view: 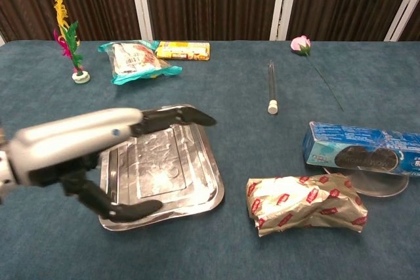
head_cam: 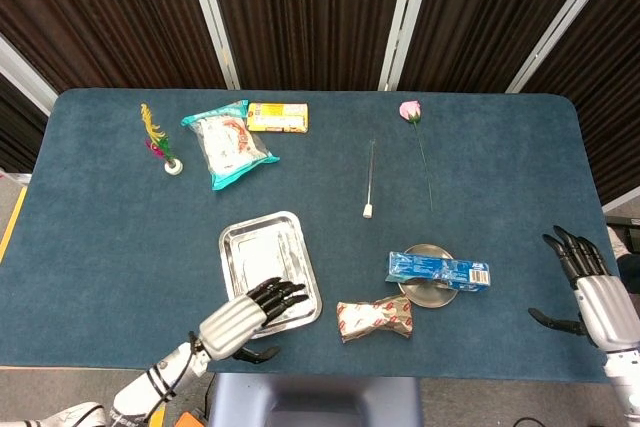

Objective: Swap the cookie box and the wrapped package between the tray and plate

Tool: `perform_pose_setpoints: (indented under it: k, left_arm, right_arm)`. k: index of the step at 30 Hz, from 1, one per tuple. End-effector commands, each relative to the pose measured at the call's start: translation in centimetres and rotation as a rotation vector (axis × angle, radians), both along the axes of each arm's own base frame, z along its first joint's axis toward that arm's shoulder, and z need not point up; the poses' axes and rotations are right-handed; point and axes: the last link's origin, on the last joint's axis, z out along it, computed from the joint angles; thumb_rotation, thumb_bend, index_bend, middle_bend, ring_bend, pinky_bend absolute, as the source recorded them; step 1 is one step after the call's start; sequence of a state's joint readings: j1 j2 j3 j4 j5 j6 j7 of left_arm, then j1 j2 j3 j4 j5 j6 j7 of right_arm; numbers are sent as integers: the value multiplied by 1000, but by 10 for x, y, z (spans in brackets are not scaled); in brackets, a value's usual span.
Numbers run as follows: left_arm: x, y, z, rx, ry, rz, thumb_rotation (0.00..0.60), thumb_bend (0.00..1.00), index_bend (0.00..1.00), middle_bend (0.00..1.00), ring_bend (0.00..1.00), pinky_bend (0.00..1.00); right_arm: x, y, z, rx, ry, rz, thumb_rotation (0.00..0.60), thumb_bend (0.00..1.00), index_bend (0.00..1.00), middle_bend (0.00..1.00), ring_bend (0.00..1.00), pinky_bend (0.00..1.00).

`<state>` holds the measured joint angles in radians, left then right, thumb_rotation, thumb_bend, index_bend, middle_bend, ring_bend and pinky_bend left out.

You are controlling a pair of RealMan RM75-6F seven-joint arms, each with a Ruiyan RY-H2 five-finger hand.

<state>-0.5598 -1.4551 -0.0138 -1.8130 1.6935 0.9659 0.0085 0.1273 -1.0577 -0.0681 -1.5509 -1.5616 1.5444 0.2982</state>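
Observation:
The blue cookie box lies across the small round metal plate. The wrapped package, gold with red marks, rests on the table just front-left of the plate. The steel tray is bare. My left hand hovers over the tray's near edge, fingers spread, holding nothing. My right hand is far off at the table's right edge, open and empty, seen only in the head view.
At the back lie a teal snack bag, a yellow box, a feather shuttlecock, a pink rose with a long stem, and a thin tube.

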Motion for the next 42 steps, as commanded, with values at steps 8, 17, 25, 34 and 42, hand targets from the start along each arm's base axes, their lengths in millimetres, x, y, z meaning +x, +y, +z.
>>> perform_pose_setpoints:
  k: [8, 17, 25, 34, 42]
  left_arm:
    - [73, 3, -70, -76, 0, -62, 600, 355, 0, 0, 0, 20]
    - [99, 11, -120, -94, 33, -32, 600, 352, 0, 0, 0, 24]
    - [99, 27, -151, -39, 78, 15, 600, 352, 32, 9, 24, 136]
    - [101, 34, -154, 96, -91, 46, 600, 457, 678, 739, 675, 654]
    - [86, 50, -104, 214, -205, -23, 600, 500, 742, 805, 737, 728]
  right_arm:
    - [-6, -2, 7, 45, -31, -30, 600, 153, 0, 0, 0, 0]
    - [-12, -9, 16, 59, -73, -57, 600, 153, 0, 0, 0, 0]
    - [-18, -15, 21, 71, -96, -80, 600, 153, 0, 0, 0, 0]
    - [-18, -15, 21, 79, -95, -78, 600, 153, 0, 0, 0, 0]
    - [-16, -14, 18, 90, -78, -74, 600, 153, 0, 0, 0, 0]
